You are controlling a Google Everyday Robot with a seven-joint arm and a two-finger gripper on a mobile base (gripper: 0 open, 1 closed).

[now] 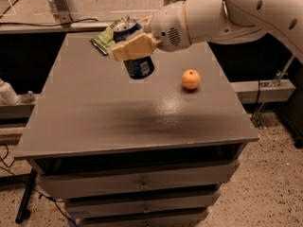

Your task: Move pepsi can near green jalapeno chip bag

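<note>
The table (118,122) is big, gray and flat, and I am up above it. My arm (246,8) comes in from the right side and reaches toward the back left part. My gripper (132,46) is at the end of it, up in the air, and my jaws are pinching the can around its middle. The bag (105,39) lies flat near the back left corner, and part of it is hidden behind what I hold. The can (138,66) hangs off the table, leaning a little, just in front of the bag. The orange (191,79) sits on the table by itself, off to my other side, apart from the can. I think I am almost at the right spot, so the next job is to go down and let go. Things could go wrong here. If I let go too high, the leaning can may fall over and roll off. If I go down too far back, the can may land on the bag and tip. If I push the bag, it may slide off the back edge.
</note>
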